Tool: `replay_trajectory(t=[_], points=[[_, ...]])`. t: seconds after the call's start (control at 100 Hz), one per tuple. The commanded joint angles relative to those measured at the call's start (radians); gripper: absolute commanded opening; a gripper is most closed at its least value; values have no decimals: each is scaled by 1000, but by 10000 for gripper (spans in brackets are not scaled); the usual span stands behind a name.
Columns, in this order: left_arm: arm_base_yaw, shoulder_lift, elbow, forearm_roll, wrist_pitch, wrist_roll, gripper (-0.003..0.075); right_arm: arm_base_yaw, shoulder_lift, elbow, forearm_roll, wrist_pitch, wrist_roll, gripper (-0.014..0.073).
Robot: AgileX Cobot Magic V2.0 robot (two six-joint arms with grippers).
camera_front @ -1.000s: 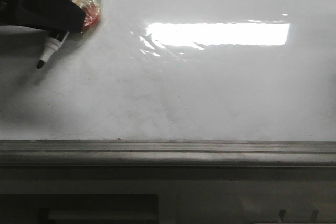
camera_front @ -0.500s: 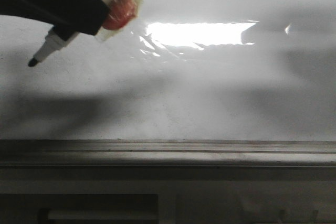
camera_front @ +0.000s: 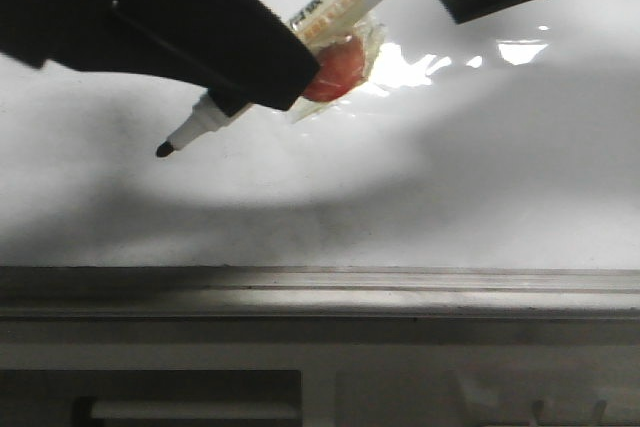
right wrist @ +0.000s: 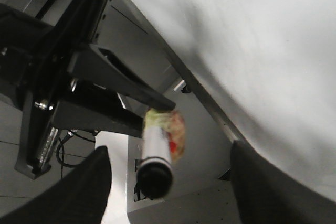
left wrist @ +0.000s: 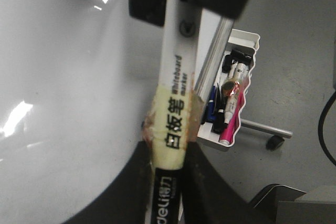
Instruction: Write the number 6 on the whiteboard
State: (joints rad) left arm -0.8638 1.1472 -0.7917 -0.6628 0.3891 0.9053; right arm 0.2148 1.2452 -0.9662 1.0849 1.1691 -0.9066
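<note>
The whiteboard (camera_front: 480, 197) carries no number 6 yet as far as I can see; its glossy face shows only shadow and a broken glare patch, and the grey ledge (camera_front: 320, 292) runs along its near edge. My left gripper (camera_front: 262, 87) is pinching the marker (camera_front: 340, 9) by its taped barrel, the dark tip (camera_front: 165, 150) pointing down toward the board's left half, above the ledge. I can't tell from the front view whether the tip is touching the surface or hanging just off it, so I judge the stroke not begun. To do this step well I'd bring the tip down gently until it just makes contact, keep the pen's tilt steady, and start the curved upper tail far enough from the ledge that the loop has room to close beneath it. Too much pressure could make the pen slip in the tape wrap (left wrist: 173, 129). My right gripper (right wrist: 170, 192) is spread wide and holds nothing; it sits behind the marker's rear end (right wrist: 155, 174), well clear of the writing area, and I'd close it on the marker.
</note>
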Motion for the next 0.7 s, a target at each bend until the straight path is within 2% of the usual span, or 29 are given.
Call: replay_trajectory(t=[0.0, 0.12, 0.19, 0.33, 0.45, 0.48, 0.54, 0.61, 0.69], points=[[-9, -4, -52, -17, -56, 0, -20, 37, -8, -33, 67, -30, -16, 428], [-9, 5, -60, -17, -56, 0, -20, 72, 1, -33, 65, -62, -25, 426], [-9, 7, -62, -17, -56, 0, -20, 80, 7, -33, 65, -69, -34, 383], [-9, 7, -69, -15, -58, 0, -20, 81, 16, -33, 93, -74, -73, 185], [-9, 7, -69, -15, -64, 0, -19, 81, 22, -33, 95, -40, -107, -39], [-9, 7, -69, -15, -64, 0, -19, 81, 22, -33, 97, -37, -109, -72], [-9, 7, -69, -15, -59, 0, -16, 81, 22, -33, 102, -46, -110, -63], [-9, 7, -69, -15, -55, 0, 27, 81, 22, -33, 102, -57, -118, -63], [-6, 7, -69, -15, -52, 0, 180, 81, 22, -33, 102, -60, -127, -63]])
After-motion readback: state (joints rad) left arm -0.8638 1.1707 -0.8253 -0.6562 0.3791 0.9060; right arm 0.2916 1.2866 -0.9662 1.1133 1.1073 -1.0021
